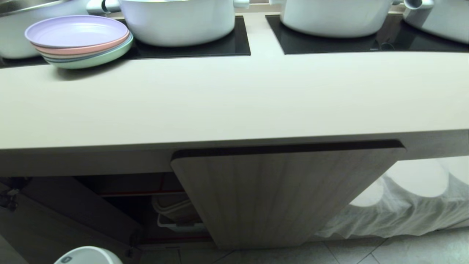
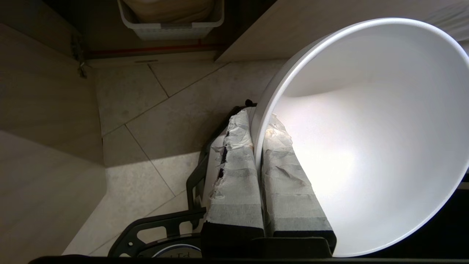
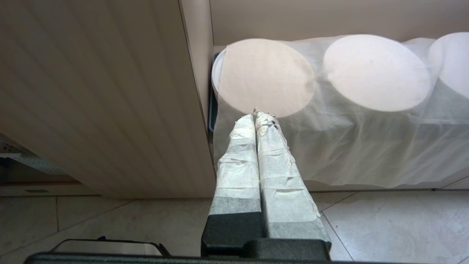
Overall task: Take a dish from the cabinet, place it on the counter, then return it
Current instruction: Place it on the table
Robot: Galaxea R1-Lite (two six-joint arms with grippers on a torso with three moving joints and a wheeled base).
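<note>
The left gripper [image 2: 258, 146], its two tape-wrapped fingers pressed together, pinches the rim of the small, deep, glossy white bowl [image 2: 366, 139]: one finger inside the wall, one outside. In the left wrist view the bowl fills the right half of the frame, above grey floor tiles [image 2: 146, 121]. In the head view its rim peeks in at the bottom left corner [image 1: 88, 255], below the long smooth beige countertop [image 1: 234, 102] and in front of the low beige cabinet with ribbed doors [image 1: 282, 198], one door swung open. A stack of pastel plates, lilac on top [image 1: 78, 38], sits at the upper left. The right gripper [image 3: 256, 117], fingers closed and empty, hangs beside the door, near white cloth-covered round shapes [image 3: 373, 73].
</note>
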